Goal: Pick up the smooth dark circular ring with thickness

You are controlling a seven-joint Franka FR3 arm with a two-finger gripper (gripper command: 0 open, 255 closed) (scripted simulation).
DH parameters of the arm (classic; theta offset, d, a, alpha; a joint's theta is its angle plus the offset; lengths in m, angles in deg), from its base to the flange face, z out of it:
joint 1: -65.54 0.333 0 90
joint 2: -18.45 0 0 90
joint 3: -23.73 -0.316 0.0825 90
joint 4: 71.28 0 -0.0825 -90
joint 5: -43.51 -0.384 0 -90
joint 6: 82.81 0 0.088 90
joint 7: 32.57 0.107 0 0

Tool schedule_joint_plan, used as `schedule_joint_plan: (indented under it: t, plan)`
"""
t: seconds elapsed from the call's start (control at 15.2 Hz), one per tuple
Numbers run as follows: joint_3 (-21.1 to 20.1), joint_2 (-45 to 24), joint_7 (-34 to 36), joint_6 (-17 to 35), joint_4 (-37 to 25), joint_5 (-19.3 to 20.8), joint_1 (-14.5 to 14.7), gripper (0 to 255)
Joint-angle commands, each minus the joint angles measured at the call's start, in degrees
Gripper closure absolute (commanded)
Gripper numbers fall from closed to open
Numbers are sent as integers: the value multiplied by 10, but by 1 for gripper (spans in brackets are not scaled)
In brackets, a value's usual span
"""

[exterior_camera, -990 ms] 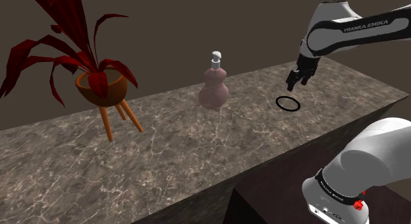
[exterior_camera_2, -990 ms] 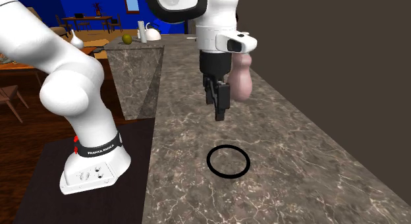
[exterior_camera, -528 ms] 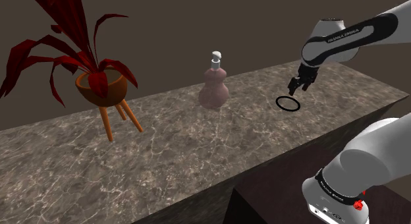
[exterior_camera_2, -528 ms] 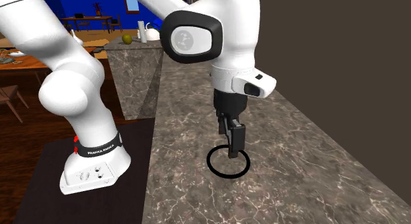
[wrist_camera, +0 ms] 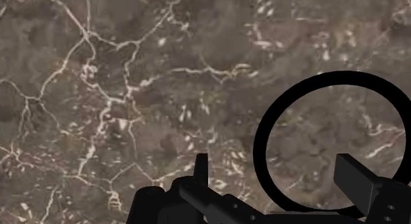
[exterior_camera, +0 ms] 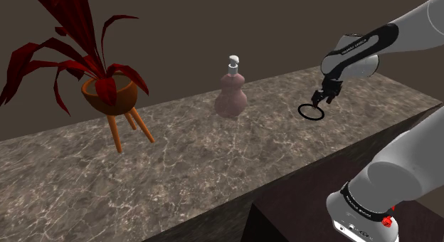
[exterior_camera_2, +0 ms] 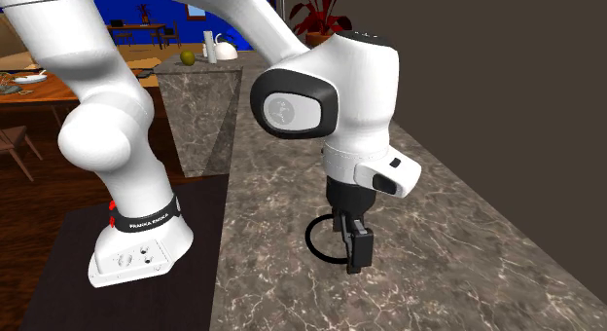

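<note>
Hand [wrist_camera: 275, 168] open wide, low over marbled worktop [wrist_camera: 99, 91]; its fingers straddled one side of the black ring [wrist_camera: 258, 138], unclasped.

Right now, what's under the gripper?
Under the gripper, the black ring lies flat on the marble counter, its rim passing between the open fingers. Inside the ring is bare marble. The hand covers the ring's right arc.
</note>
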Motion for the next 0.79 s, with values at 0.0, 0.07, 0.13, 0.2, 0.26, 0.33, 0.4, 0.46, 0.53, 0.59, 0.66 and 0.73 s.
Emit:
schedule_joint_plan:
  t: [0.0, 0.07, 0.13, 0.2, 0.26, 0.33, 0.4, 0.46, 0.53, 0.59, 0.66, 0.73]
  plan:
    - [4, -18, -10, 19, 2, -13, 3, 0]
    - [5, -26, -15, 28, 4, -20, 5, 0]
    - [7, -40, -23, 42, 7, -31, 7, 0]
    - [7, -40, -23, 42, 7, -31, 7, 0]
    - [7, -40, -23, 42, 7, -31, 6, 0]
    - [7, -38, -22, 41, 7, -29, 6, 255]
    - [7, -38, -22, 41, 8, -29, 6, 255]
    - [7, -38, -22, 41, 8, -29, 6, 255]
    - [7, -38, -22, 41, 7, -29, 6, 255]
    - [7, -39, -22, 41, 7, -30, 6, 255]
    - [7, -39, -23, 41, 6, -31, 7, 255]
    - [6, -37, -21, 40, 7, -29, 6, 255]
